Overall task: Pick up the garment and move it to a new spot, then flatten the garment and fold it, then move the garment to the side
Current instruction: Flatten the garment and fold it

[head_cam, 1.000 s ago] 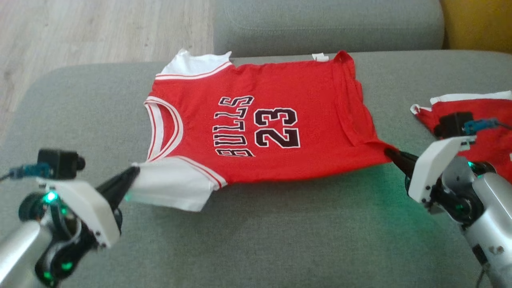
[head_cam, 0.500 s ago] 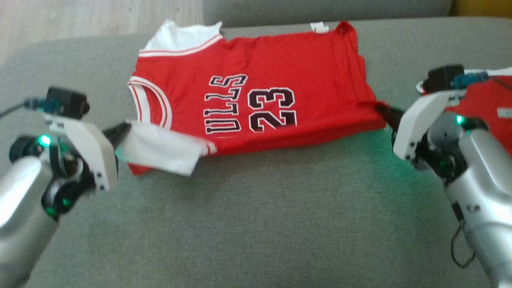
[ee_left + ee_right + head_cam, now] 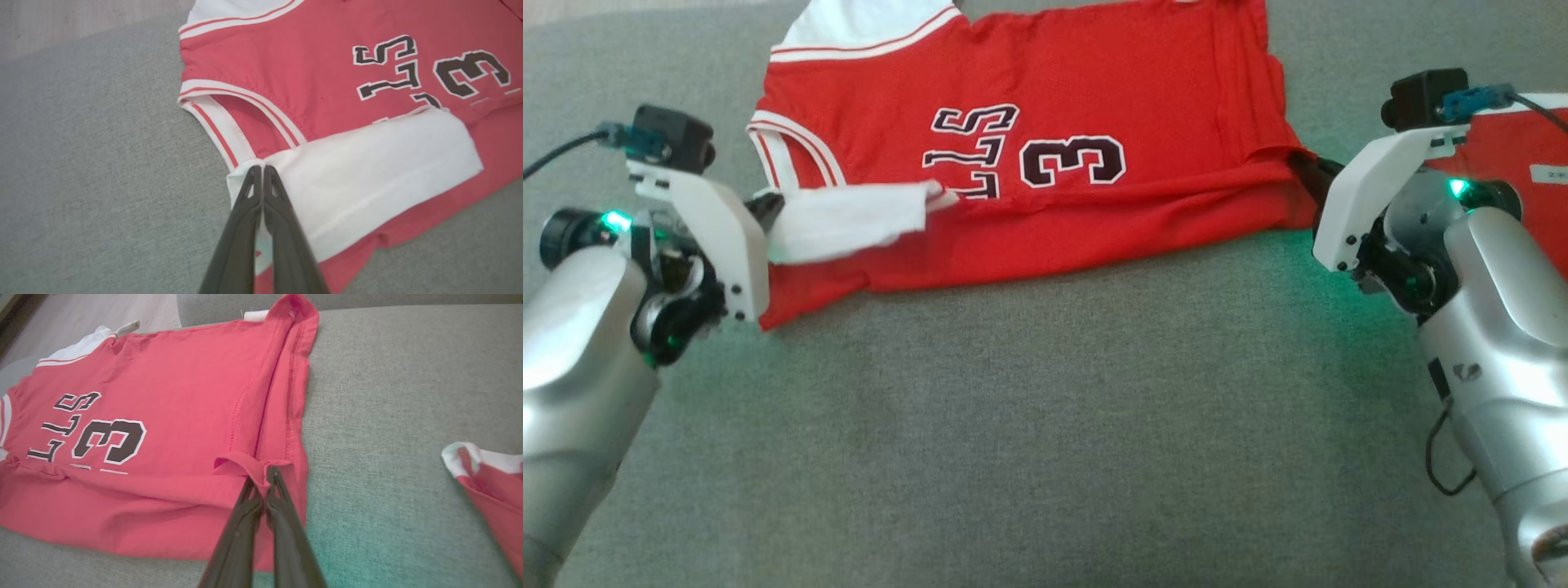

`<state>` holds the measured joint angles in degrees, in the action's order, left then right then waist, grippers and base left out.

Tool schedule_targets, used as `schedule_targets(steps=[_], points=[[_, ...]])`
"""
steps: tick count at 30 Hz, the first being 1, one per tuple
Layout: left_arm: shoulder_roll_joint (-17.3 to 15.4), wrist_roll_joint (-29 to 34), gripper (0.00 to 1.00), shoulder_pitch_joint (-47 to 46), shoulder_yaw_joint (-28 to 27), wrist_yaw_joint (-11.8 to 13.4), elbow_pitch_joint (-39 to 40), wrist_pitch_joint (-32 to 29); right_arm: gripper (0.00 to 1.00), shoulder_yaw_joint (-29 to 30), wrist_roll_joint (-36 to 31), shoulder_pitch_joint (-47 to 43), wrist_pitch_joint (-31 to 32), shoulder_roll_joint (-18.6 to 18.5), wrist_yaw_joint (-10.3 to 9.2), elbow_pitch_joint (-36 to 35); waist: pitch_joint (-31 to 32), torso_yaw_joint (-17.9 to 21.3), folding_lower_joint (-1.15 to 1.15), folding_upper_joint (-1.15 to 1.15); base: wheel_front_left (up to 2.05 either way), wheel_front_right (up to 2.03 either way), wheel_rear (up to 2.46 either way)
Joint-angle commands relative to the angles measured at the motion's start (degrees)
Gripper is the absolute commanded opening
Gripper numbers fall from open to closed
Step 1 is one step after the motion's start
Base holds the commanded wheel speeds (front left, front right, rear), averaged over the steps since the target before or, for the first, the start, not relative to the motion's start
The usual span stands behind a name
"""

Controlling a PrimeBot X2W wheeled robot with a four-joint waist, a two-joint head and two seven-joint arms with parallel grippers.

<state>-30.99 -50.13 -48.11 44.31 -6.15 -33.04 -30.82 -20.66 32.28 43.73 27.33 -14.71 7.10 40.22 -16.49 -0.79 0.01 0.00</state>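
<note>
A red mesh sports jersey with white sleeve panels and dark outlined lettering point(image 3: 1045, 122) lies spread across the far half of a grey woven sofa seat cushion point(image 3: 1045, 425). Its collar points toward the cushion's left edge and its hem toward the right edge. The left claw point(image 3: 768, 204), two slim dark fingers pressed tight together, is clenched on the corner of the white sleeve panel point(image 3: 849, 222) beside the striped collar. The right claw point(image 3: 1305, 167), pinched just as tight, grips the jersey's near hem corner. Between them the near long edge is lifted and turned over onto the chest. It hides the lower part of the lettering and the first digit.

This looks like the lengthwise fold. To do it well, both claws should travel toward the cushion's far edge together, at the same height and pace. The cloth between them should be lightly taut, so the crease runs straight and parallel to the near edge. The carried edge should be laid flat before either claw lets go. A slack middle would likely sag and wrinkle.

The jersey is thin, soft and floppy, with a fine mesh and ribbed white-and-red trim. Its stitched hem seams bunch into ridges near the right claw. The cushion's coarse weave probably grips the cloth a little. A second red cloth piece with plain white edging point(image 3: 1515, 155) lies apart, near the cushion's right edge.
</note>
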Motion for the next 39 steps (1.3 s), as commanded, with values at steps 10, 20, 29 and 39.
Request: schedule_targets(steps=[10,20,29,39], points=[[2.40,5.32,1.00,-10.89,-2.17,3.69,-8.04,8.55,1.00,0.56,-1.64,6.28,-7.54,1.46,0.39,2.06,-2.62,0.64,-0.01,0.00,0.00,0.00,0.00],[7.55,9.24,1.00,-15.53,-8.27,10.42,-11.25,40.30,1.00,5.71,-1.81,7.84,-27.71,2.77,0.39,0.50,-0.79,-0.16,-0.01,0.00,0.00,0.00,0.00],[9.60,14.68,1.00,-6.37,-16.03,15.11,1.74,45.78,1.00,11.94,-8.65,0.67,-41.33,5.44,0.39,-7.00,3.46,-1.32,-0.01,0.00,0.00,0.00,0.00],[15.85,25.36,1.00,19.66,-23.61,18.79,19.33,45.81,1.00,21.80,-20.66,-20.33,-42.30,11.71,0.39,-22.35,6.71,-2.62,-0.01,0.00,0.00,0.00,0.00]])
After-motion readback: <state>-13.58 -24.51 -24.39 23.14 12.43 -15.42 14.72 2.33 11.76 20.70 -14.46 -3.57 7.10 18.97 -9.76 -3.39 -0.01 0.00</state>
